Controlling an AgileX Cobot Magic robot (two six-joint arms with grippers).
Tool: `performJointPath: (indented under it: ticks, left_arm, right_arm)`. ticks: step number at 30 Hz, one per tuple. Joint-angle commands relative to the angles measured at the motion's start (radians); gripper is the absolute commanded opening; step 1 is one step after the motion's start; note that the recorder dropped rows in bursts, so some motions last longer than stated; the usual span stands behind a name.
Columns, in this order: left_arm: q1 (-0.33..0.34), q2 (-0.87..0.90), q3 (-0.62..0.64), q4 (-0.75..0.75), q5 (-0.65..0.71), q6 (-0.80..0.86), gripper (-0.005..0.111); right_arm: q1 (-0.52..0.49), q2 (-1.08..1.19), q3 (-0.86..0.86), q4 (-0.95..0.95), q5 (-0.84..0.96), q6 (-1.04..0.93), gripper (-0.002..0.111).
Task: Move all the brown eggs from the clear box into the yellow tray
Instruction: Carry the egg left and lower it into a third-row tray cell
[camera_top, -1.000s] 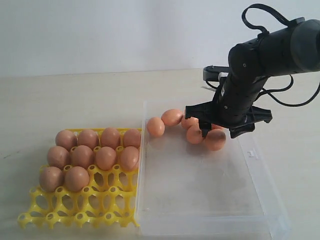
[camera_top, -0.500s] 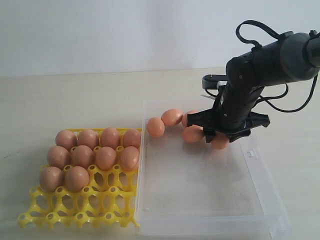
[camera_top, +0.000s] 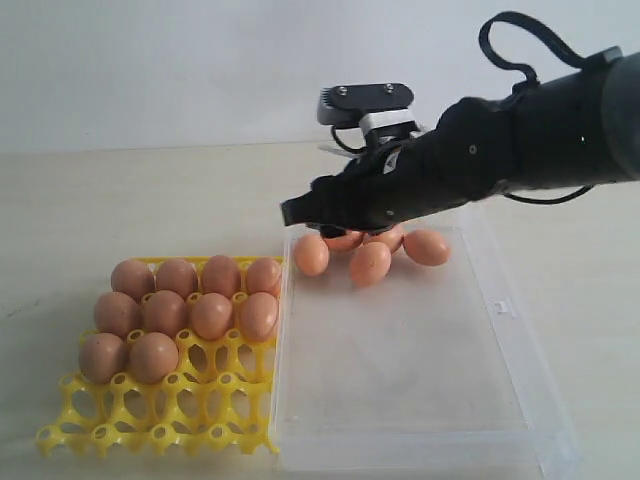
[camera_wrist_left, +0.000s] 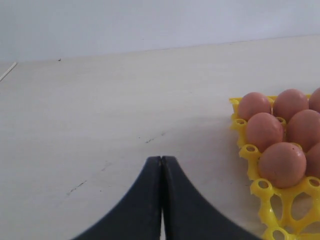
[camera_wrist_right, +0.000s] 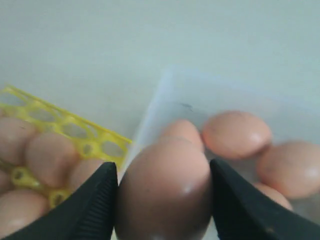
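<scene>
My right gripper (camera_wrist_right: 163, 169) is shut on a brown egg (camera_wrist_right: 165, 195), held between both black fingers. In the exterior view the right gripper (camera_top: 303, 211) hangs above the far left corner of the clear box (camera_top: 400, 380), and the arm hides the held egg. Several brown eggs (camera_top: 369, 263) lie loose along the box's far side. The yellow tray (camera_top: 200, 410) stands left of the box with several eggs (camera_top: 211, 315) filling its far rows; its near cups are open. My left gripper (camera_wrist_left: 161, 160) is shut on nothing, well above bare table beside the tray's corner (camera_wrist_left: 265, 200).
The box's latch tab (camera_top: 503, 305) sits on its right wall. A pale wall rises behind the light table (camera_top: 150, 200). The right arm's black cable (camera_top: 520, 40) loops above it.
The right gripper closed on an egg at the box's far right, lifted it, and swung left to the box's far left corner. The loose eggs shifted slightly.
</scene>
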Motion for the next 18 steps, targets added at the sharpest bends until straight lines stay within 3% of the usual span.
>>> performJointPath:
  ticks: [1, 10, 18]
  left_arm:
    - [0.003, 0.004, -0.005, 0.003, -0.001, 0.003, 0.0]
    - [0.003, 0.004, -0.005, 0.003, -0.001, 0.003, 0.0]
    - [0.003, 0.004, -0.005, 0.003, -0.001, 0.003, 0.0]
  right_arm:
    - [0.127, -0.038, 0.108, 0.061, -0.308, -0.078, 0.0]
    - [0.262, 0.009, 0.198, -0.384, -0.687, 0.414, 0.0]
    - [0.264, 0.102, 0.2, -0.543, -0.769, 0.662, 0.0]
